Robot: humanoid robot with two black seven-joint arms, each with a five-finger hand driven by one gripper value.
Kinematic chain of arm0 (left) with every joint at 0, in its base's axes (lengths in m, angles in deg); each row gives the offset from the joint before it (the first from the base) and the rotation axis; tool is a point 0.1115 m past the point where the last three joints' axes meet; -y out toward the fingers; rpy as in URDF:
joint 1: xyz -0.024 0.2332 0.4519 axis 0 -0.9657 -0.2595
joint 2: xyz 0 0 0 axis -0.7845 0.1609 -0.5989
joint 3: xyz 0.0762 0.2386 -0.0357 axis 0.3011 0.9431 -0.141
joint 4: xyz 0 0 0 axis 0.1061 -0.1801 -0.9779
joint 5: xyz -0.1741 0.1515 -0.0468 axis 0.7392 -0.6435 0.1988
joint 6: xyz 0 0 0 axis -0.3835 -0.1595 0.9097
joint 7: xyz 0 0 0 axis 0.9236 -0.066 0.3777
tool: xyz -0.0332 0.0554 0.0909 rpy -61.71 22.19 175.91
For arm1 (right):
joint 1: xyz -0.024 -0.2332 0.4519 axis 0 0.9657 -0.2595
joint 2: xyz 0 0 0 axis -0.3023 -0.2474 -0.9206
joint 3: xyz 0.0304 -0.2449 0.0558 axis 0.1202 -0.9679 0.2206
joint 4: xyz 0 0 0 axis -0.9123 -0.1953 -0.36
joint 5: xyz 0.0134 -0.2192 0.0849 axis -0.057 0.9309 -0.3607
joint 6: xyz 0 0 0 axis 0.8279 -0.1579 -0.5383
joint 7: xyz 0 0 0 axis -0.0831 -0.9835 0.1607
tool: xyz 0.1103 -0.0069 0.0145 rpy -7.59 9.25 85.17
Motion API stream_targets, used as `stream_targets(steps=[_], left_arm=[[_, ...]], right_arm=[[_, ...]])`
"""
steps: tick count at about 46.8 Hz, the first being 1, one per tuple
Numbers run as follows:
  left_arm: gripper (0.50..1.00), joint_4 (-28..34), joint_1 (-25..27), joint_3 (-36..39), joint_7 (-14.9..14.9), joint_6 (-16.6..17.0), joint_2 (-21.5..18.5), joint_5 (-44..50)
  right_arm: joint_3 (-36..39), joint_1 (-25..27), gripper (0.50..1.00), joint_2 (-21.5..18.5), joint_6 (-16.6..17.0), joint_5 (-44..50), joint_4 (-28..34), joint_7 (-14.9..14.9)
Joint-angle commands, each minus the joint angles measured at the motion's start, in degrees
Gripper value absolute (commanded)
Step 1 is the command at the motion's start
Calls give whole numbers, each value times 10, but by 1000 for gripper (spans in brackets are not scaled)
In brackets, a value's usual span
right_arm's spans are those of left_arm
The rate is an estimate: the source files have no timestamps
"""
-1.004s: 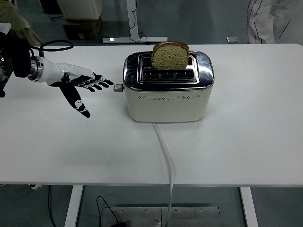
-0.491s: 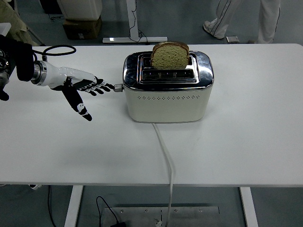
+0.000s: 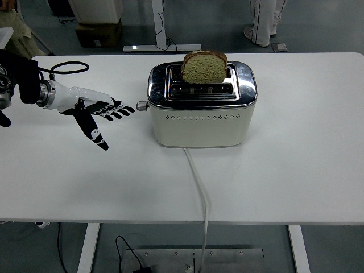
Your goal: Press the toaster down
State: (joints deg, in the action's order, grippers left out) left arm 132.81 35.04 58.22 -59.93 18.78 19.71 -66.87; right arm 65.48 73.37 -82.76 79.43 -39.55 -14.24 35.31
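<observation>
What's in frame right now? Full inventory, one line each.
toaster: 1, cream body with chrome top, middle of the table
lever: 1, silver, on the toaster's left end, still up
bread slice: 1, brown, standing up out of the rear slot
power cord: 1, white, from the toaster's front base over the table's near edge
table: 1, white, fills most of the view
black cable: 1, looped at the table's far left
cardboard box: 1, brown, on the floor beyond the table
person's legs: white trousers, top of frame
left robot hand: 1, black and white, fingers spread, just left of the lever, not touching it
</observation>
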Motion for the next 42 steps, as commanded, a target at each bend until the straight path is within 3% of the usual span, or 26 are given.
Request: stream_targets(steps=[1,42], left_arm=[[1000,0,-6,0,1,4,0,1],[1000,2,19,-1,1,5,1,6]], right_arm=[[0,0,998,0,0,1,0,0],[0,-2,998,0,0,1,0,0]])
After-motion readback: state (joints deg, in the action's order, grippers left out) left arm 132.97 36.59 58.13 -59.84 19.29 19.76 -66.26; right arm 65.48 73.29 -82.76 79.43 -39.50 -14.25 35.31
